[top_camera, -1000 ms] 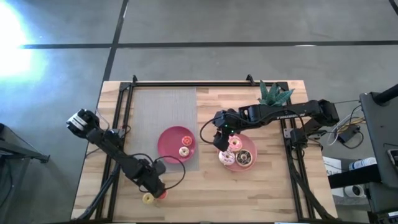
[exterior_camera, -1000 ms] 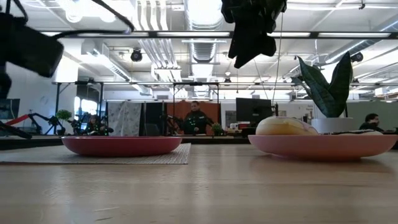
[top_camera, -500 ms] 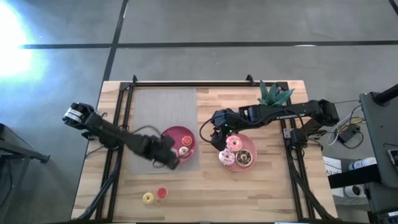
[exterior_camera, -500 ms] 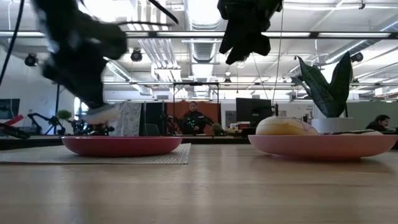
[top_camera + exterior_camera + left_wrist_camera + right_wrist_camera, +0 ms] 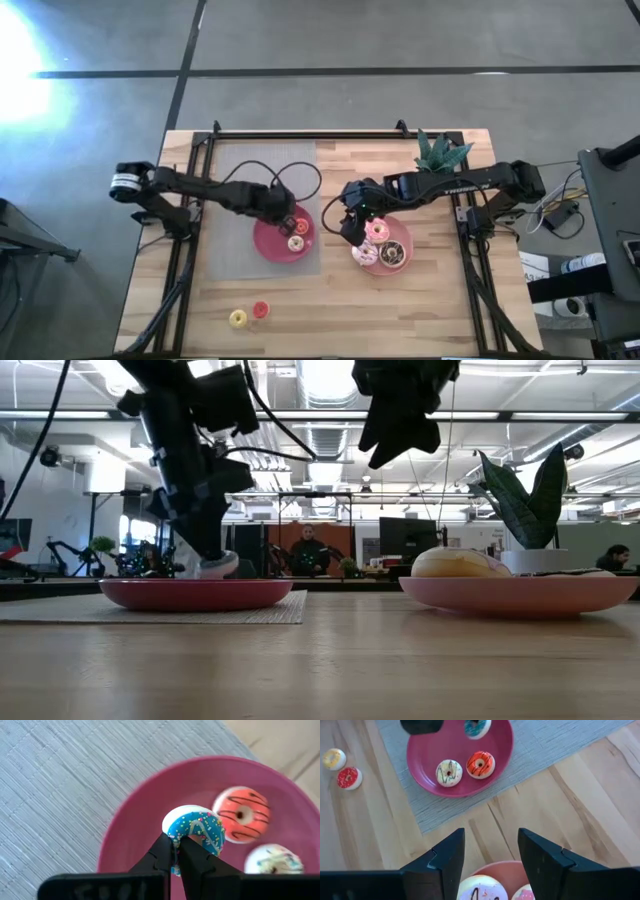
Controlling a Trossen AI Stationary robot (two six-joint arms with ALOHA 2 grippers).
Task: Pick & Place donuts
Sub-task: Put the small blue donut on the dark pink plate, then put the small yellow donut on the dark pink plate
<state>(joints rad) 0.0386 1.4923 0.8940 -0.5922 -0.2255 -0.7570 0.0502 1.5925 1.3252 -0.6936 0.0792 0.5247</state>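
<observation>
My left gripper (image 5: 288,215) hangs over the left pink plate (image 5: 265,238), shut on a small blue-iced sprinkled donut (image 5: 196,832). On that plate lie an orange striped donut (image 5: 241,815) and a white donut (image 5: 272,860). My right gripper (image 5: 490,855) is open and holds nothing. It hovers between the two plates, beside the right pink plate (image 5: 404,262) with its three larger donuts (image 5: 377,232). A small yellow donut (image 5: 238,318) and a red one (image 5: 261,310) lie on the wood near the table's near edge. My left gripper pinches the blue donut between its two fingers at the ring's rim (image 5: 176,840), coming from above and pointing down. The donut is lifted clear, tilted, just above the left plate's surface (image 5: 195,593).
A grey woven mat (image 5: 250,175) lies under the left plate. A potted plant (image 5: 440,150) stands at the far right of the table. Bare wood (image 5: 400,310) lies along the near edge. People and desks show in the room behind.
My left gripper has risen from beside the yellow and red donuts at the near edge. It has swung toward the far edge and the right, carrying the blue donut, and now hangs over the left plate. My right arm has barely moved.
</observation>
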